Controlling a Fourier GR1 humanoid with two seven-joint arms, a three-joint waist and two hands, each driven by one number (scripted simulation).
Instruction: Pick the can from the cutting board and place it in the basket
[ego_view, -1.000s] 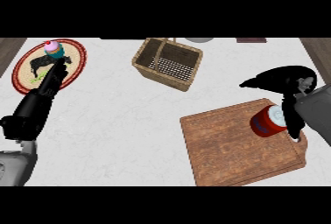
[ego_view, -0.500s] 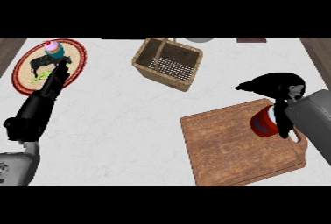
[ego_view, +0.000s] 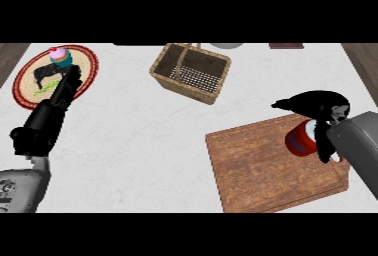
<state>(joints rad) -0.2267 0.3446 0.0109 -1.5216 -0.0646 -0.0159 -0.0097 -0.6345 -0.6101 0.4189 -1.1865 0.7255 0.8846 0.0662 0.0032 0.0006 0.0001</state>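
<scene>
Can (ego_view: 300, 142), red, stands on the wooden cutting board (ego_view: 266, 172) near its two o'clock corner, the right hand (ego_view: 319, 107) reaching in from the right with thumb down its right side and fingers pointing left beyond it. Compared with half a second ago, that hand has barely moved, hiding about as much of the can as before. The wicker basket (ego_view: 190, 72) sits at eleven o'clock from the board, well apart. The left hand (ego_view: 60, 93) rests at nine o'clock, fingers straight over a round plate (ego_view: 87, 59) holding a cupcake (ego_view: 60, 56), unchanged.
</scene>
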